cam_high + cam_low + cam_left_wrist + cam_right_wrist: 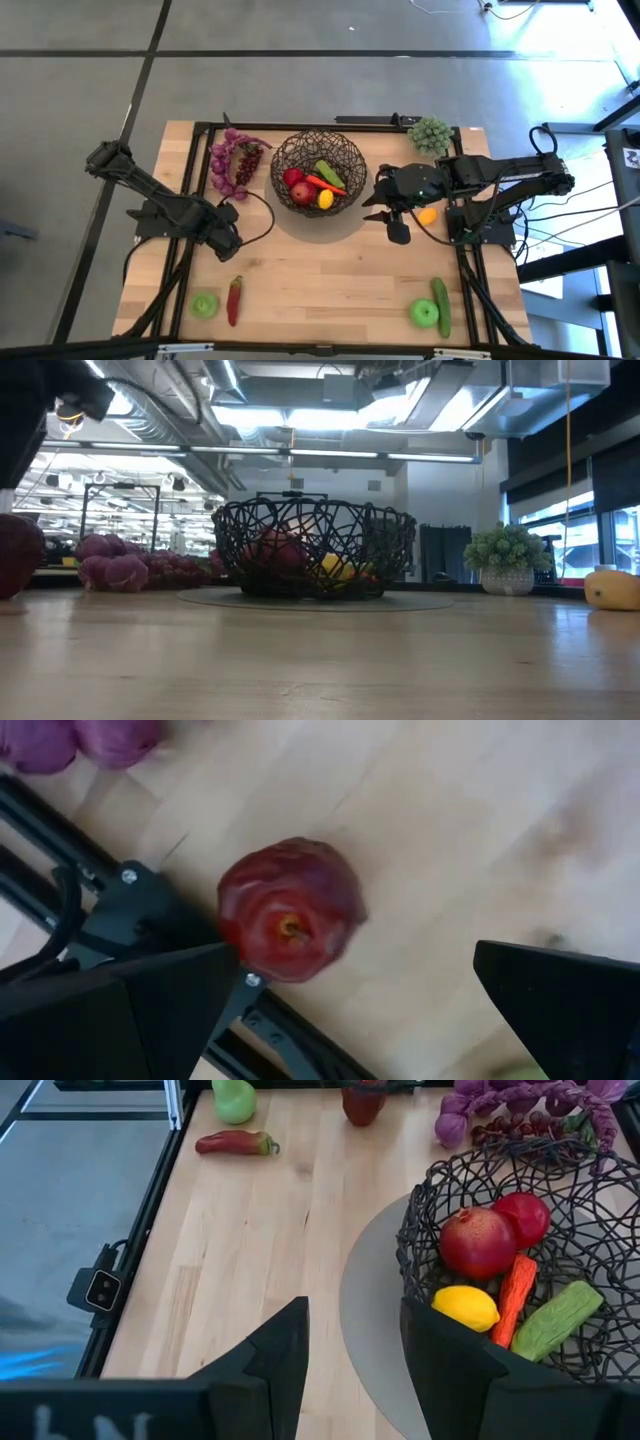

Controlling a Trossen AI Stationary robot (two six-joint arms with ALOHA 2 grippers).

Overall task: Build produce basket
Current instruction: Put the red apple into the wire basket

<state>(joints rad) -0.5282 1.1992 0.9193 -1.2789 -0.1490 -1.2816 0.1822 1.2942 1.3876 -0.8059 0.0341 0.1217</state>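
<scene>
The dark wire basket [318, 170] stands on a round grey mat at the table's middle far side. It holds red apples [478, 1240], a carrot [513, 1295], a lemon [465, 1307] and a cucumber [555, 1320]. My left gripper [355, 1010] points down, open, just above a red apple [290, 910] that rests on the table by the black frame rail; the apple is not between the fingers. My right gripper [355, 1350] hangs open to the right of the basket, slanting down, with nothing between its fingers. Purple grapes [235, 160] lie left of the basket.
A red chilli [234, 298] and a green pear [205, 305] lie near the front left. A green apple [424, 314] and a cucumber [441, 300] lie front right. A yellow-orange fruit [427, 214] lies under the right arm. A pale green cluster [430, 133] stands far right.
</scene>
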